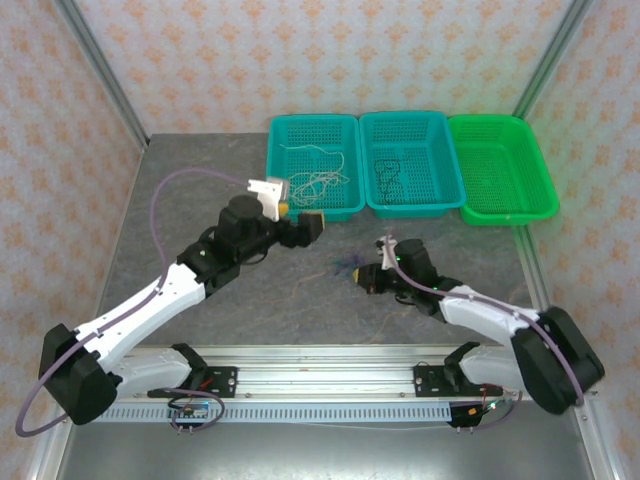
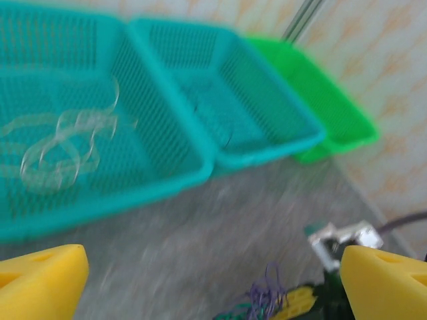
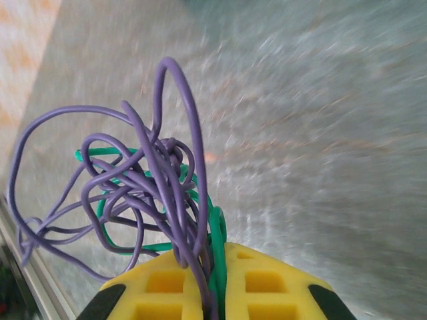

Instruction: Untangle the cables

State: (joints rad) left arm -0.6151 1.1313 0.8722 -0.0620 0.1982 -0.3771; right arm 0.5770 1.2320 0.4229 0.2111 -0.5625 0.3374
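Note:
A tangle of thin purple cable and green cable is pinched between the yellow pads of my right gripper, which is shut on it. In the top view that tangle hangs at the right gripper over the grey table. A whitish cable lies looped in the left teal basket. A black cable lies in the middle teal basket. My left gripper stands open and holds nothing, just before the left basket's front rim. Both of its yellow fingertips are wide apart.
A bright green basket stands at the back right, with nothing seen inside. The three baskets line the far side of the table. Patterned walls and metal frame posts enclose the workspace. A thick purple-grey arm cable loops left of the left arm.

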